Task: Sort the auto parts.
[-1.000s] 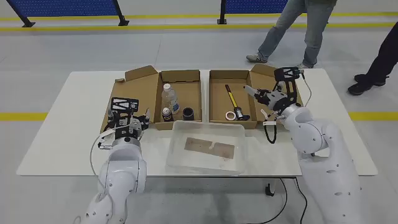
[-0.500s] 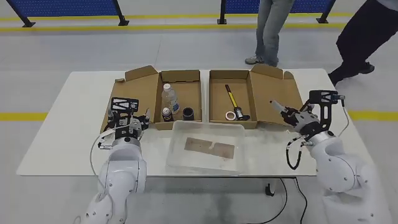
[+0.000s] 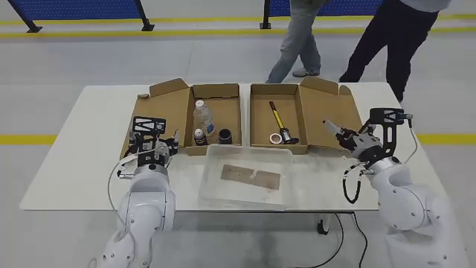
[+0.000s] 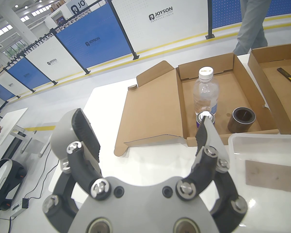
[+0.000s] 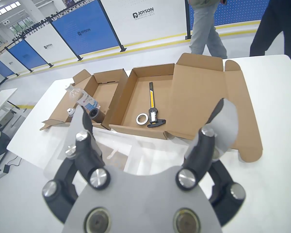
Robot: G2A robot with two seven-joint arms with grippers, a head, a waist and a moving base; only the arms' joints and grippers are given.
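Tabletop (image 3: 89, 141) carries left box (image 3: 223, 112) and right box (image 3: 260, 115), both open, at centre frame, with a clear tray (image 3: 216, 190) just below them. Left tool (image 4: 141, 116) sits lower left and right tool (image 5: 152, 104) centre right, both spread, gripping nothing. Left box holds bottle (image 3: 201, 116), dark sleeve (image 3: 225, 135) and spray can (image 3: 199, 135); right box holds caliper (image 3: 279, 123) and ring (image 3: 276, 138). Tray holds a flat brown sheet (image 3: 251, 176). Sorting judged essentially done; next move calls for confirming no part remains.

White table (image 3: 78, 165), left box (image 3: 160, 119), right box (image 3: 325, 123), clear bin (image 3: 213, 177)
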